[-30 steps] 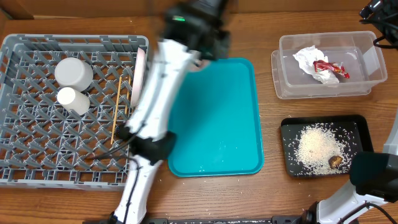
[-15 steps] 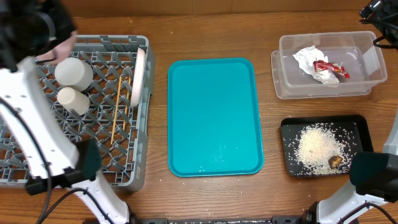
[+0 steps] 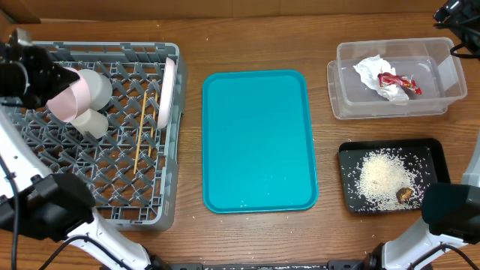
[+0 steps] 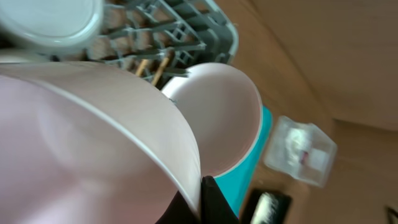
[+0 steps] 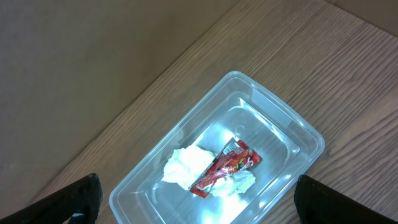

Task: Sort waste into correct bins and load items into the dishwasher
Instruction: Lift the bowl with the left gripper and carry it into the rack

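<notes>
Near right, black tray (image 3: 433,154) holding rice (image 3: 382,176), scraps (image 3: 405,193). Left, grey rack (image 3: 97,196) with chopsticks (image 3: 140,142), plate (image 3: 166,94). Far left, left gripper (image 3: 43,81) clamped on small bowl (image 3: 71,99) over rack: apparently loading step; next move likely lowering into free slot, release. Far right, right gripper (image 5: 199,205) spread wide, empty, above clear tub (image 5: 292,134).

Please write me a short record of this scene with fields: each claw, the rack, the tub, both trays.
left claw: shut on a small pink bowl, over the dish rack
right claw: open, holds nothing
rack contents: second bowl, white cup, chopsticks lying flat, plate on edge at the right wall
clear tub: napkin, red wrapper
black tray: rice grains, brown scrap
teal tray: empty
</notes>
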